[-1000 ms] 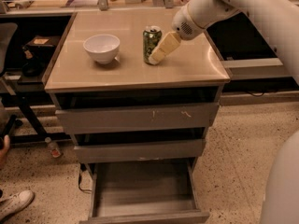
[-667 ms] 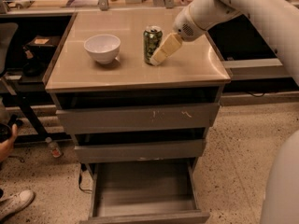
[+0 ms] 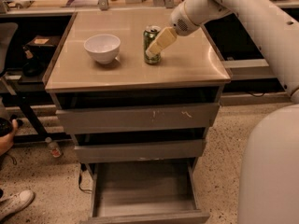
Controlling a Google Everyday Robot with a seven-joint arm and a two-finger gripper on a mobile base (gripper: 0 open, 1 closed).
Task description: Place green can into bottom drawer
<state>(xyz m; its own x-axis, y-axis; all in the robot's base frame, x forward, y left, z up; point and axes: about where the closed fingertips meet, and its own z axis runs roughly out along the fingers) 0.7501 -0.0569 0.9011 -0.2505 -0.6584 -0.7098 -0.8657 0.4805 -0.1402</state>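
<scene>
The green can (image 3: 150,37) stands upright on the tan cabinet top (image 3: 187,69), right of centre. My gripper (image 3: 158,43) reaches in from the upper right and sits against the can's right front side, partly covering it. The can rests on the top. The bottom drawer (image 3: 145,190) is pulled out below and shows a bare grey tray inside. The two upper grey drawers (image 3: 138,118) are pushed in.
A white bowl (image 3: 102,47) sits on the cabinet top left of the can. My white arm and body (image 3: 271,162) fill the right side. A person's hand (image 3: 5,136) and shoe (image 3: 14,203) are at the left on the floor side. A dark desk stands to the left.
My gripper has shifted slightly left, closer onto the can. The can and bowl have not moved. A person's hand is still in view at the left edge.
</scene>
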